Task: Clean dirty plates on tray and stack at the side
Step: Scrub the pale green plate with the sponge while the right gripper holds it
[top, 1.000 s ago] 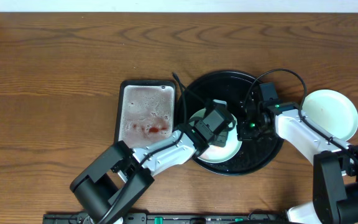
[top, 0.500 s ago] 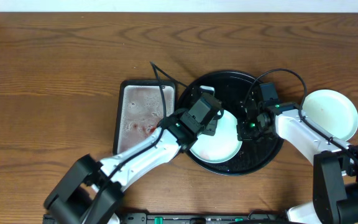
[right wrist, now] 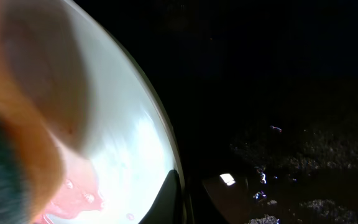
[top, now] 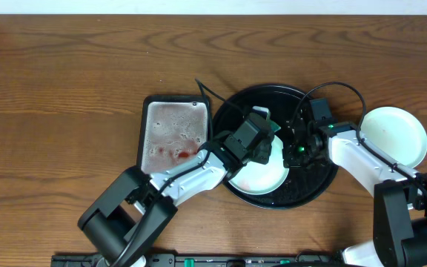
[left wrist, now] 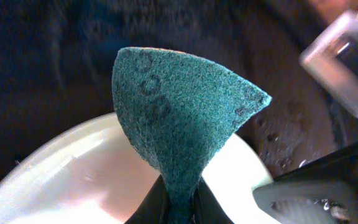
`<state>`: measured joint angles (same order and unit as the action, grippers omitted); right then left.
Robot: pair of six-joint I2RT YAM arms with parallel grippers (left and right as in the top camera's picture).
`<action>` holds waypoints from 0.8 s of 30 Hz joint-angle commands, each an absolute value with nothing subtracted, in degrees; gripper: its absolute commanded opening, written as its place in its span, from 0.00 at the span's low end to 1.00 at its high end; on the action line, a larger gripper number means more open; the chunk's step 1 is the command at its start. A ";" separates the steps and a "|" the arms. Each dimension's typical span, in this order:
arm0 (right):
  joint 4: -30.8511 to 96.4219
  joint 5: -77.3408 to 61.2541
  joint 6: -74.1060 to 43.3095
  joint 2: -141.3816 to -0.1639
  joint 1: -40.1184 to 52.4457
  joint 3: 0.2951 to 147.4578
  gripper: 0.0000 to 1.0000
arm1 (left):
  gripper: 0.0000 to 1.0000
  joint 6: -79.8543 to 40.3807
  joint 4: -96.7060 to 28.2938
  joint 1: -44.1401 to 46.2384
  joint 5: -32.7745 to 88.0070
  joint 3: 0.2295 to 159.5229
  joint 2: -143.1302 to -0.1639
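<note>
Now the left gripper (left wrist: 178,205) is pinching a sponge (left wrist: 179,106) with the plate (left wrist: 86,177) just beneath it on the tray (top: 311,189), while the right gripper (right wrist: 182,196) is clamping the plate's rim.

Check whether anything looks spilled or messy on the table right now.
Red sauce sits smeared in the grey metal tray beside the black tray. The plate under the sponge shows a red smear too. Nothing else stands out.

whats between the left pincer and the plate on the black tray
A green scouring pad, pinched in the left pincer and held over the plate; the left wrist view shows it.
</note>
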<state>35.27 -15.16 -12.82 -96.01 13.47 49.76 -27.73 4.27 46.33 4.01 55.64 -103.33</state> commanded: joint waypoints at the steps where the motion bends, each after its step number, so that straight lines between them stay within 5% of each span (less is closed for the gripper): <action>1: 35.53 -13.76 -12.82 -96.33 13.65 49.21 0.01 | 0.07 -28.29 3.62 46.33 4.93 55.27 -103.72; 11: 35.59 -13.76 -12.80 -96.33 13.65 49.21 0.01 | 0.07 -23.79 -7.16 46.30 -11.46 55.27 -103.46; 24: 35.51 -13.74 -12.80 -96.33 13.65 49.21 0.01 | 0.08 -23.86 -3.55 46.48 0.95 55.27 -98.48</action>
<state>35.27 -15.40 -12.80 -95.98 13.50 49.76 -24.99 -4.62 46.87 -3.09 55.64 -99.81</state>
